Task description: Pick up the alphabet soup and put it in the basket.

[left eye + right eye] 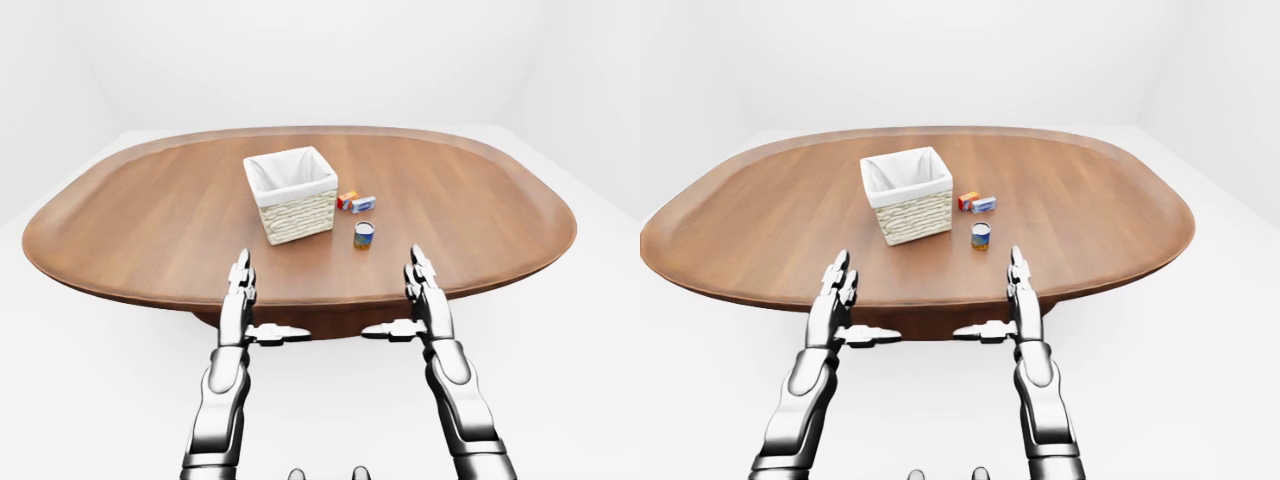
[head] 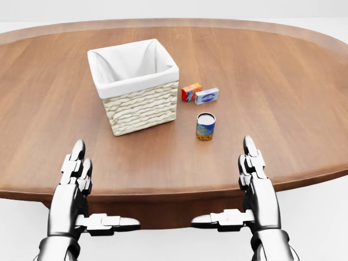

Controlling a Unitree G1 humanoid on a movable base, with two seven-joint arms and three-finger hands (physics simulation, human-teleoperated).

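Observation:
The alphabet soup can (image 2: 205, 126), small with a blue and yellow label, stands upright on the wooden table (image 2: 283, 98), just right of the basket. The white-lined wicker basket (image 2: 135, 86) sits near the table's middle and looks empty. My left hand (image 2: 80, 185) hovers over the table's near edge at the lower left, fingers straight, thumb out sideways, holding nothing. My right hand (image 2: 251, 179) mirrors it at the lower right, open, below and a little right of the can, well apart from it.
A small orange box (image 2: 191, 92) and a blue-white box (image 2: 207, 95) lie side by side above the can, right of the basket. The oval table's dark pedestal (image 1: 320, 322) shows under its near edge. White floor surrounds the table.

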